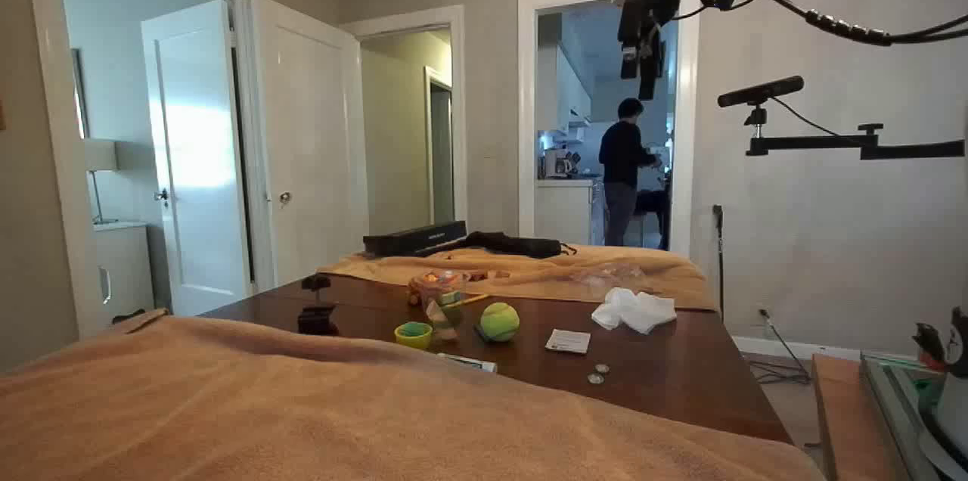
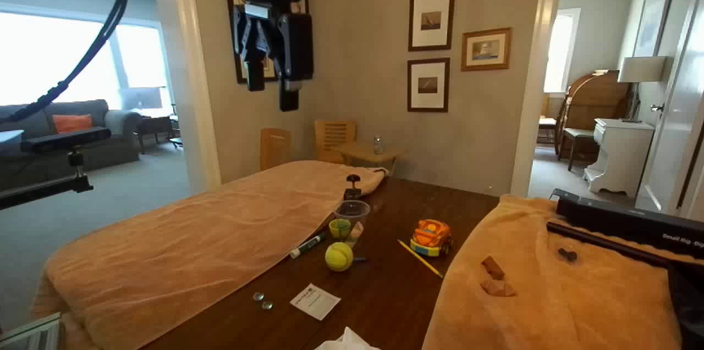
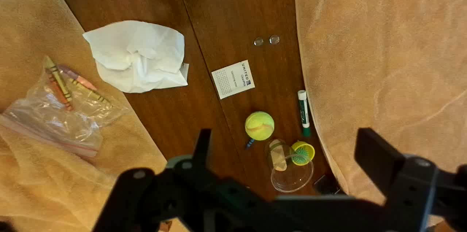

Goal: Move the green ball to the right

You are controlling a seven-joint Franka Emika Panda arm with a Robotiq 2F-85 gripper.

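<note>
Hanging high with nothing in its grip, the pincer (image 3: 287, 148) stood over the table (image 3: 237, 13)

At the left of the wrist view, a tan towel (image 3: 22, 49) covered one side of the table, bearing a clear plastic bag (image 3: 54, 126) with crayons (image 3: 60, 78) showing through. Next lay a crumpled white tissue (image 3: 136, 55), set at the towel's edge on the dark wood. Then one of the pincer's fingers (image 3: 201, 148) stood well apart from its mate, the two spread wide and gripping nothing. Further right, a printed card (image 3: 233, 79) marked UNITED lay flat. A short blue stick (image 3: 250, 143) poked out at the lower side of the green ball (image 3: 259, 125); whether the two touched could not be told. The ball rested on the table between the card and a clear plastic cup (image 3: 289, 181), and both exterior views showed it on the wood, well below the pincer. Higher in the wrist view, two clear discs (image 3: 274, 39) sat side by side. The clear cup stood upright; whether a tan strip (image 3: 278, 155) lay inside or just outside it could not be told. Just beside it was a yellow cup (image 3: 311, 149) with a green spiky piece (image 3: 301, 155) in it. A white marker (image 3: 303, 109) with a green end lay along a second tan towel (image 3: 383, 60), which filled the right of the view, the other finger over it.
</note>
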